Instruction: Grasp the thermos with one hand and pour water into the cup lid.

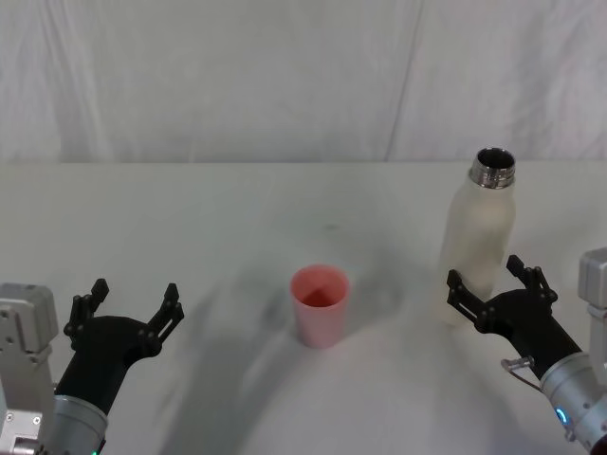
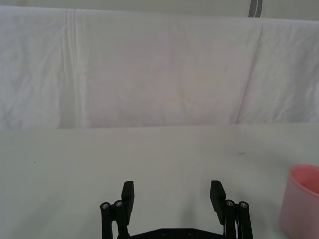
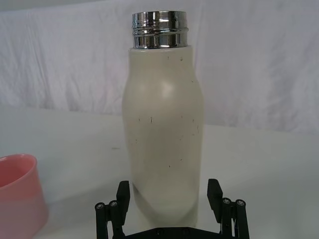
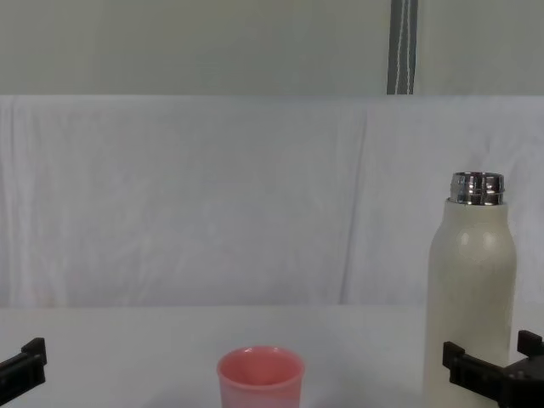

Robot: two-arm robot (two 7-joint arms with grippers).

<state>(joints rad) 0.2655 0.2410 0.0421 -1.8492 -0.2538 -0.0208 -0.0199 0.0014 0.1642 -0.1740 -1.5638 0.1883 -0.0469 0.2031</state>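
The cream-white thermos stands upright at the right of the table, its silver neck open on top; it also shows in the right wrist view and the chest view. My right gripper is open just in front of its base, one finger on each side of the lower body, not closed on it. The pink cup lid stands upright at the table's middle, to the thermos's left. My left gripper rests open near the front left, with nothing between its fingers.
A white cloth covers the table and hangs as a backdrop behind it. A grey pole rises behind the backdrop at the right. Bare cloth lies between the cup lid and each gripper.
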